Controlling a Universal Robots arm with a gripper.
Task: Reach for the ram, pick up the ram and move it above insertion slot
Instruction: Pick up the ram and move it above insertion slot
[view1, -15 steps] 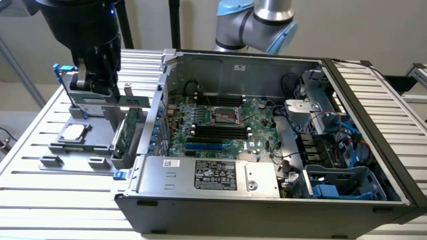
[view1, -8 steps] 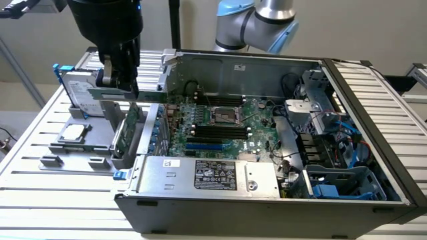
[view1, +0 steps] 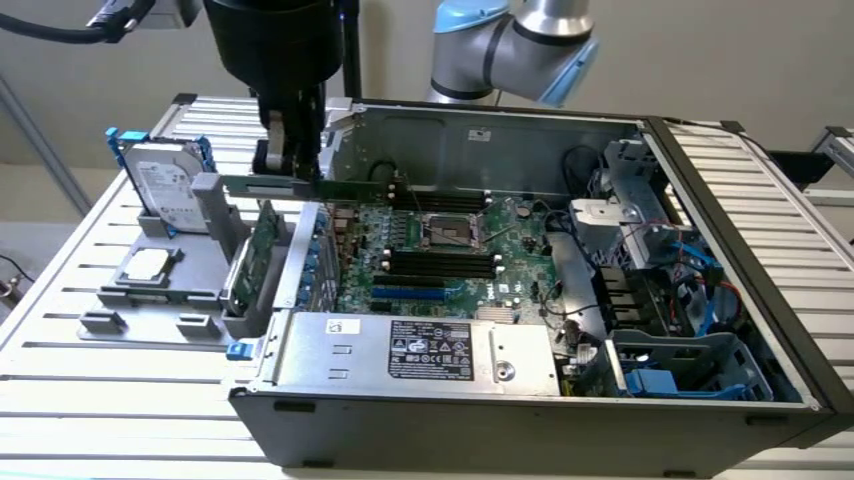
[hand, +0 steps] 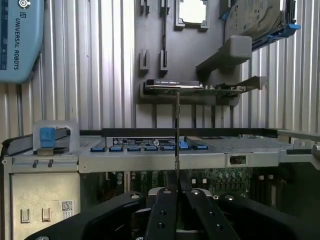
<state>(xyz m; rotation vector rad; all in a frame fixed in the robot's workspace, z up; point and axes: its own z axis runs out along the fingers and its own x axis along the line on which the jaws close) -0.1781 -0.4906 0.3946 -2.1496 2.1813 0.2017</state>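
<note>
Fingers (hand: 165, 210) of the gripper (hand: 177, 200) clamp the ram (hand: 177, 145) edge-on, raised over the open case's rim (hand: 150, 159).

Even, soft overhead light; pale table slats (view1: 80, 300) glare slightly; case interior (view1: 534, 150) shadowed; near gripper (hand: 177, 200) blurred

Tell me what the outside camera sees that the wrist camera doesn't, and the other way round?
Exterior view: the long black plastic memory slots and the square metal CPU socket on the green motherboard.
Wrist view: the words UNIVERSAL ROBOTS printed on a light blue cap.
Both: the black gripper shut on the thin green ram stick, and the silver hard drive with a blue frame.
</note>
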